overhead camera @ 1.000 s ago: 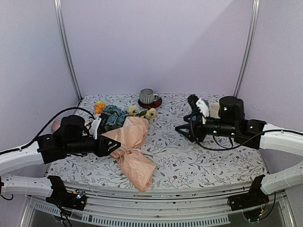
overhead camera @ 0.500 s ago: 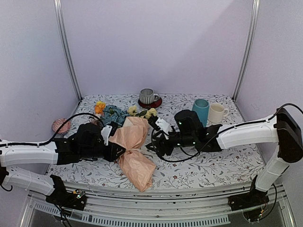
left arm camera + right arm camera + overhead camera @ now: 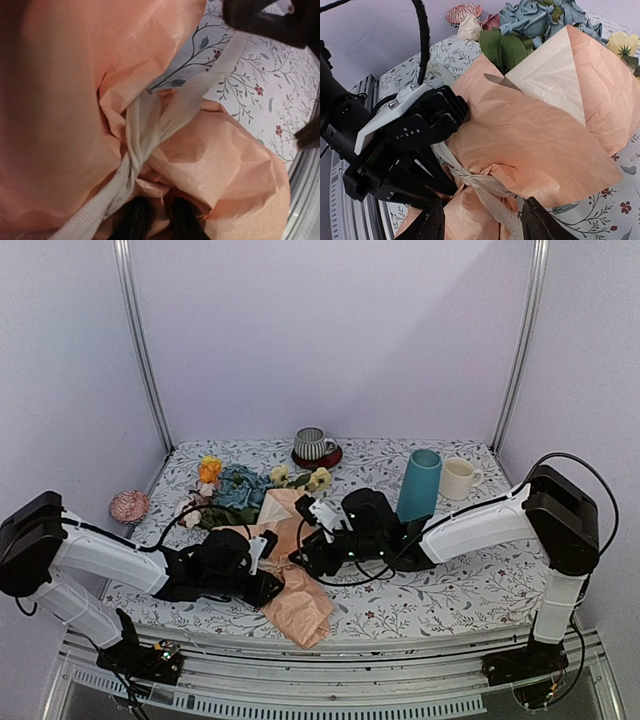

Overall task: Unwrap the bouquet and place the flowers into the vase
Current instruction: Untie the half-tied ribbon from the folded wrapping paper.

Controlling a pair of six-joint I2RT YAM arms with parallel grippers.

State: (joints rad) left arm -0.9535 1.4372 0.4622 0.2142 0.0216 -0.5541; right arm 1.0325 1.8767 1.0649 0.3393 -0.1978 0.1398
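The bouquet [image 3: 285,540] lay by the table's [image 3: 450,590] front edge, left of middle; the right gripper [image 3: 487,222], open astride the ribbon [image 3: 150,125] knot, would best pinch one tail only, whether the narrowed left gripper [image 3: 157,225] held anything being unclear

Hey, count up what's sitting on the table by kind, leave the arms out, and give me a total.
wrapped bouquet: 1
teal vase: 1
cups: 2 (striped cup, cream mug)
red saucer: 1
pink round object: 1
Total: 6
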